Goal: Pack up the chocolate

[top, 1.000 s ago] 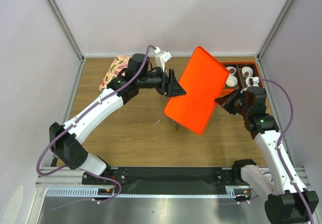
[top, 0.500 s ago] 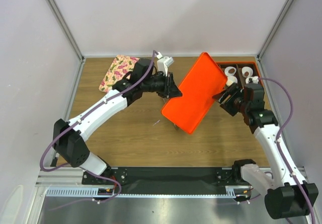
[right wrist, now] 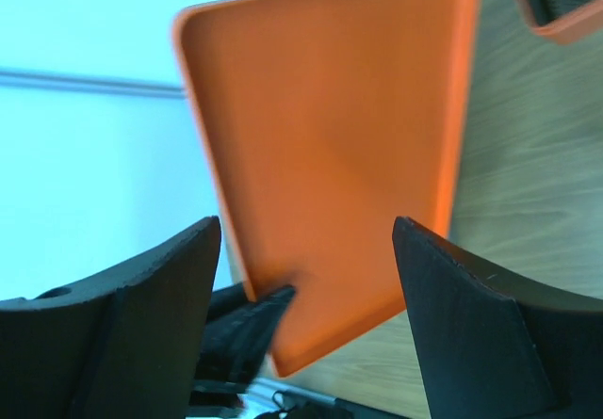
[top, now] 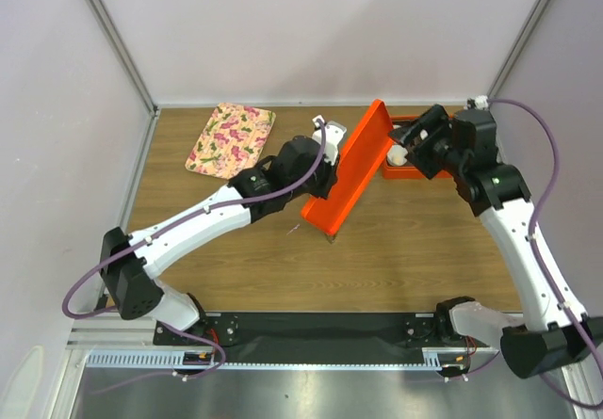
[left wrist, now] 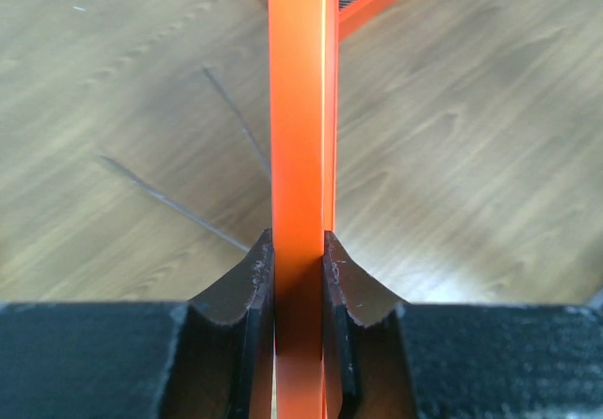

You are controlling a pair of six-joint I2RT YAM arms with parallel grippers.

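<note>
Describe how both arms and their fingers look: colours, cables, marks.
Both the left arm and right arm have white shell links, black joints and a purple cable looping alongside. The right fingers are matte black wedges; the left fingers are black too, with pale scuffs at their tips.

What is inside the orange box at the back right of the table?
Inside the orange box only one white paper cup shows. The right gripper above it and the upright orange lid cover the rest, so no chocolate can be seen.
</note>
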